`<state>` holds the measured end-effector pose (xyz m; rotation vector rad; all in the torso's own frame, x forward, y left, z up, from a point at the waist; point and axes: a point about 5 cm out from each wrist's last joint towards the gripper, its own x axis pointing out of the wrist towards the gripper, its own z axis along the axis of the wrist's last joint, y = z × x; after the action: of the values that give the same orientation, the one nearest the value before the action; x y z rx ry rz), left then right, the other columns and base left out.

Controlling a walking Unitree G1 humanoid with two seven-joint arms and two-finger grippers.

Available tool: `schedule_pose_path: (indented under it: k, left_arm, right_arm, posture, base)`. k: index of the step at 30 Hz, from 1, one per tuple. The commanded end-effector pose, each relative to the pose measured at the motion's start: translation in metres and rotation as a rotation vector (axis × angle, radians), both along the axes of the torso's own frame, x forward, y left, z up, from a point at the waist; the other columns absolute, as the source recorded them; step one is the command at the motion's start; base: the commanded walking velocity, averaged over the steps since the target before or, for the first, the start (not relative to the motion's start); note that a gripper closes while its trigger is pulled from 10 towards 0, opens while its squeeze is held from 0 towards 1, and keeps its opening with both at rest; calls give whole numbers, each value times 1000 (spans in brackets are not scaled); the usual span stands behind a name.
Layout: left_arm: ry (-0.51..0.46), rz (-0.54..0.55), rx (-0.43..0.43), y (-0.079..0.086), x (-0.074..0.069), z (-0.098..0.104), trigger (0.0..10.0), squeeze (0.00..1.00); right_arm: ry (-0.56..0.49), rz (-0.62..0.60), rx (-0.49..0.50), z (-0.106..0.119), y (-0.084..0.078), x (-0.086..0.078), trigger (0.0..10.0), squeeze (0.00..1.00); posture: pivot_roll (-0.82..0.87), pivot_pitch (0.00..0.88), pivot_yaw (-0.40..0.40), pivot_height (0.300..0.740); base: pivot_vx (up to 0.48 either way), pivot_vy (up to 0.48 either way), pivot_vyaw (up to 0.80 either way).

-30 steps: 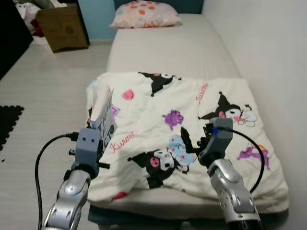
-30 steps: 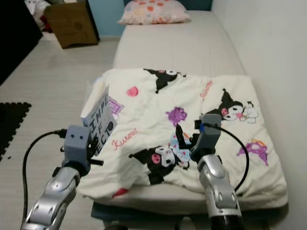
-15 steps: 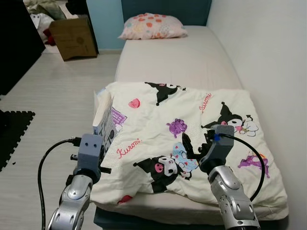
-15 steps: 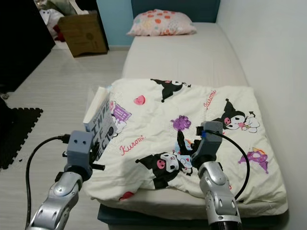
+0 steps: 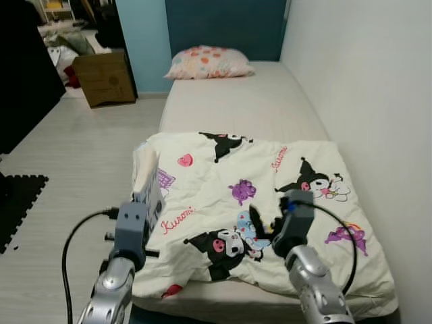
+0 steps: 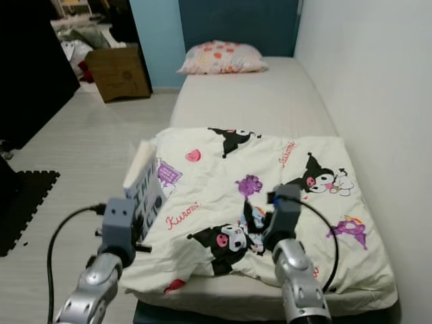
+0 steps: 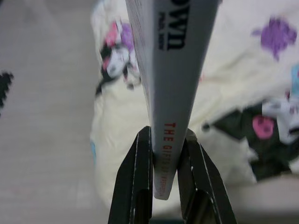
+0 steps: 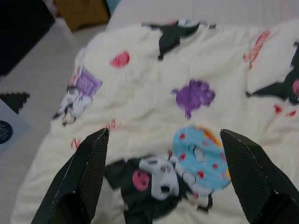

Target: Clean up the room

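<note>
A grey-spined book [image 7: 174, 70] stands upright between the two black fingers of my left gripper [image 7: 166, 158], which is shut on its lower end. In the head views the book [image 5: 148, 190] is held over the left edge of the bed, above a cream blanket [image 5: 270, 202] printed with cartoon figures. My right gripper [image 8: 163, 154] hangs open over the middle of the blanket with nothing between its fingers; it sits near a blue and black print [image 5: 253, 229].
The bed [image 5: 250, 101] runs along the white wall on the right, with a spotted pillow [image 5: 209, 62] at its head. A cardboard box [image 5: 104, 77] stands on the pale floor at the back left. A black mat [image 5: 17, 206] lies on the floor at the left.
The head camera has risen and tilted up, so more of the room shows. Both arms keep about the same pose; the book stays held.
</note>
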<state>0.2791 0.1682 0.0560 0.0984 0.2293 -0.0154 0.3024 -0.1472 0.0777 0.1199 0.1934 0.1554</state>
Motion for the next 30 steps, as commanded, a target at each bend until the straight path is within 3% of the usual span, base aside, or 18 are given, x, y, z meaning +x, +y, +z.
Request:
schedule_pose_path:
  k: [1,3,6,11,19,24,30]
  left_arm:
    - [26,6,17,2,-6,-15,10000,0]
    - [26,6,17,2,-6,-15,10000,0]
    - [150,16,102,8,-23,-51,10000,0]
    - [179,16,91,8,-25,-58,10000,0]
    - [135,-18,89,1,-13,-53,10000,0]
    - [95,40,14,-1,3,-43,10000,0]
    - [86,35,13,-2,7,-41,10000,0]
  right_arm:
    - [59,4,-14,-18,6,-4,10000,0]
    - [59,4,-14,-18,6,-4,10000,0]
    - [176,19,-123,-52,16,-13,10000,0]
    - [224,6,-126,-65,11,-17,10000,0]
    - [244,-24,-149,-73,3,-18,10000,0]
    - [221,-22,-151,-71,5,-12,10000,0]
    - [227,-12,-125,-71,6,-10,10000,0]
  posture:
    - [-24,78,25,740]
    - [-24,78,25,740]
    - [-22,70,22,740]
    - [-16,71,19,740]
    - [-16,93,17,740]
    - [-17,116,4,740]
    - [-15,123,0,740]
  base:
    - [0,0,0]
    - [0,0,0]
    - [0,0,0]
    - [0,0,0]
    - [0,0,0]
    - [0,0,0]
    - [0,0,0]
